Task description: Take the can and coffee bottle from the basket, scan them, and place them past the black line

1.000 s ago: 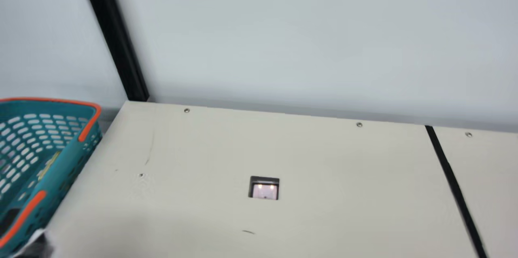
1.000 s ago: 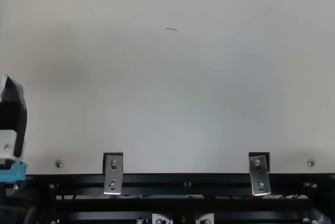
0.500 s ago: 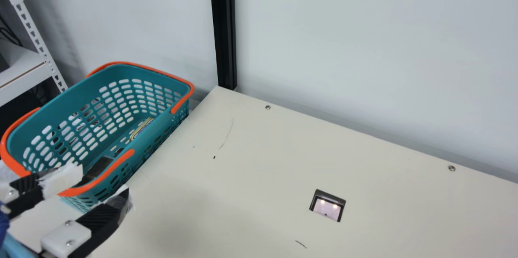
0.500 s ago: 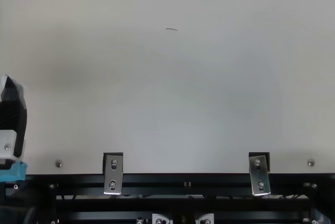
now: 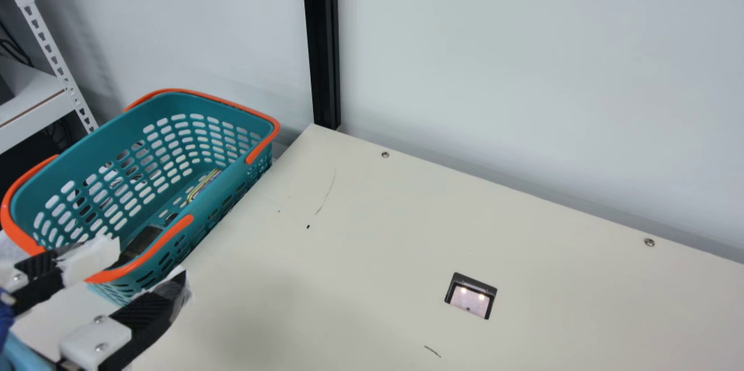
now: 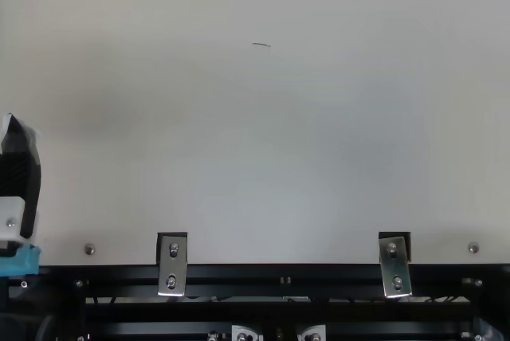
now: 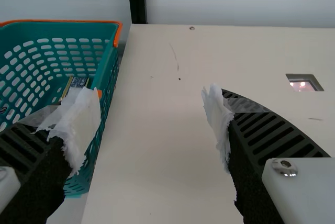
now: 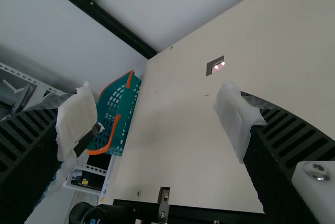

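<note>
Wall: pale, behind the table; a black post [image 5: 325,39] runs up it by the table's far left corner.
Table [image 5: 378,243]: cream, a few dark marks on its top.
Basket [image 5: 104,138]: teal, perforated, orange handles; beside the table's left edge.
Left gripper [image 5: 150,261]: I have it at the near end of the basket, jaws spread apart, nothing between the tips. White wrapping on the fingers. Height against the rim: cannot tell.
Right gripper [image 8: 156,96]: in its wrist view I read the jaws wide apart, nothing gripped; white wrapping here too.
Scanner [image 5: 471,301]: set in the tabletop, two small lights glowing in its window.
Dark item [image 5: 141,240]: in the basket, toward the near end, partly hidden by the table-side wall.
Gold-edged item [image 5: 203,185]: also in the basket, farther back, along that same side. I cannot tell whether these two are the can and coffee bottle.
Screws [image 5: 385,154]: small, in the table's far edge.
</note>
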